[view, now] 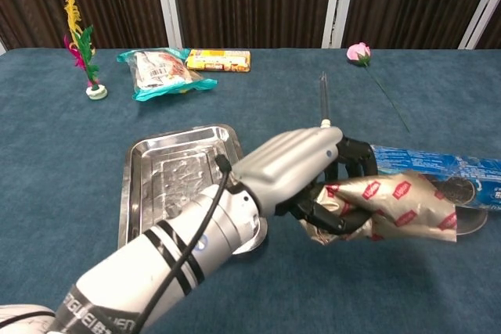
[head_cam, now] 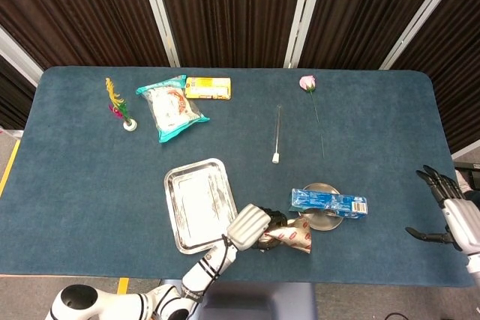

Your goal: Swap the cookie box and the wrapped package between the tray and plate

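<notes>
My left hand (view: pixel 301 170) (head_cam: pixel 251 227) grips the gold wrapped package with red labels (view: pixel 387 205) (head_cam: pixel 295 236) and holds it lifted off the table, just left of the plate. The blue cookie box (view: pixel 462 171) (head_cam: pixel 328 201) lies across the small round metal plate (view: pixel 470 223) (head_cam: pixel 321 220). Left of my hand sits the metal tray (view: pixel 168 177) (head_cam: pixel 196 204), with nothing in it. My right hand (head_cam: pixel 450 211) hovers at the table's right edge, fingers spread and holding nothing; the chest view does not show it.
At the back left lie a teal snack bag (head_cam: pixel 171 107), a yellow box (head_cam: pixel 208 88) and a feathered shuttlecock (head_cam: pixel 120 106). A glass tube (head_cam: pixel 277 134) and a pink rose (head_cam: pixel 309 84) lie behind the plate.
</notes>
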Action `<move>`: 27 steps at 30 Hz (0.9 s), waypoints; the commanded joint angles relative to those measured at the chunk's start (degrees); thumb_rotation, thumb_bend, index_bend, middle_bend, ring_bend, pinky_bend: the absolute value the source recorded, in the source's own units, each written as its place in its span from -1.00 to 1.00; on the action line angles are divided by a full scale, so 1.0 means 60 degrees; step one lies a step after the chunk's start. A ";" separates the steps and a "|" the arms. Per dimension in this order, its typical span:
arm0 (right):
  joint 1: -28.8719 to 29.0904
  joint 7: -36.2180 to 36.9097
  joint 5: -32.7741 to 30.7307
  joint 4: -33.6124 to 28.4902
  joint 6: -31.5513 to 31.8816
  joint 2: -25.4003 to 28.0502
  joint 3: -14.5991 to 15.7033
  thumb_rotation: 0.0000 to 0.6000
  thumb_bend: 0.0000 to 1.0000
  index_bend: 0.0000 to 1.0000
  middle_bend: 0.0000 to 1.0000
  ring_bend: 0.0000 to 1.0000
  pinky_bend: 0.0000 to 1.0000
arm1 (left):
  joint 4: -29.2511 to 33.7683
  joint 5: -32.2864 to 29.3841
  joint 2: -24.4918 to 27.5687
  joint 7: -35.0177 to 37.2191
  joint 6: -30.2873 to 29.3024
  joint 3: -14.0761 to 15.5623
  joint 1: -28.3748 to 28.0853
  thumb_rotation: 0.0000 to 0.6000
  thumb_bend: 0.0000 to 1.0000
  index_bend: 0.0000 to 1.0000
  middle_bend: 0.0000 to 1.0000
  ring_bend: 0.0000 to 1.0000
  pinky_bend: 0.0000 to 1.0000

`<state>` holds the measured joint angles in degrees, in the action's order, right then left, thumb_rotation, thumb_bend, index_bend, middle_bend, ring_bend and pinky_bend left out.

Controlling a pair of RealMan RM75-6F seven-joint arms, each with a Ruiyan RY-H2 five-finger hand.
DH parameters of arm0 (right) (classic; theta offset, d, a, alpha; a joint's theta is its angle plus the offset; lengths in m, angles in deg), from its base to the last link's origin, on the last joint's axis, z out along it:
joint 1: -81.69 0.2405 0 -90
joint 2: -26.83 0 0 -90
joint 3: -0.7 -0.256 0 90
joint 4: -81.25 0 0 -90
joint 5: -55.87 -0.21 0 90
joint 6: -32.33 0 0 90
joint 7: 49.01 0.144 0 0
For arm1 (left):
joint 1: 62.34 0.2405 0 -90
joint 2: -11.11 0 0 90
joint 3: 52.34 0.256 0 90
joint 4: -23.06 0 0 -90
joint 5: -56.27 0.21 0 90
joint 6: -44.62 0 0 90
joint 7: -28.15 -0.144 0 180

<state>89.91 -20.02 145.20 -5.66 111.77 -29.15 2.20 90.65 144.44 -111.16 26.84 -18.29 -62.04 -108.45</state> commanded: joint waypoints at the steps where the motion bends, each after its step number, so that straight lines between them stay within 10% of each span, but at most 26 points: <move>1: -0.0018 -0.0085 0.0057 -0.0047 0.0007 0.0003 0.0013 1.00 -0.69 -1.00 -1.00 -1.00 -1.00 | 0.0778 0.0503 0.1253 -0.0030 -0.0653 0.0187 0.0288 1.00 -0.01 0.48 0.60 0.47 0.46; 11: -0.0061 -0.0824 0.0358 -0.0360 0.0039 -0.0130 0.0109 1.00 -0.69 -1.00 -1.00 -1.00 -1.00 | 0.0541 -0.0456 0.3785 0.0028 -0.0467 0.0878 0.1526 1.00 -0.14 0.04 0.20 0.04 -0.08; 17: -0.0004 -0.1256 0.0545 -0.0539 -0.0118 -0.0224 0.0210 1.00 -0.69 -1.00 -1.00 -1.00 -1.00 | 0.1417 -0.1115 0.4551 -0.0174 0.0160 0.0983 0.1752 1.00 -0.25 -1.00 -0.98 -1.00 -0.80; 27: -0.0027 -0.1524 0.0633 -0.0625 -0.0100 -0.0268 0.0252 1.00 -0.69 -1.00 -1.00 -1.00 -1.00 | 0.4034 -0.0571 0.5931 -0.0659 -0.0420 0.1400 0.2197 1.00 -0.29 -1.00 -1.00 -1.00 -0.96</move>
<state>89.81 -29.09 148.90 -9.38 111.06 -30.79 3.66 110.70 139.25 -78.71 24.13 -19.23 -55.03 -96.50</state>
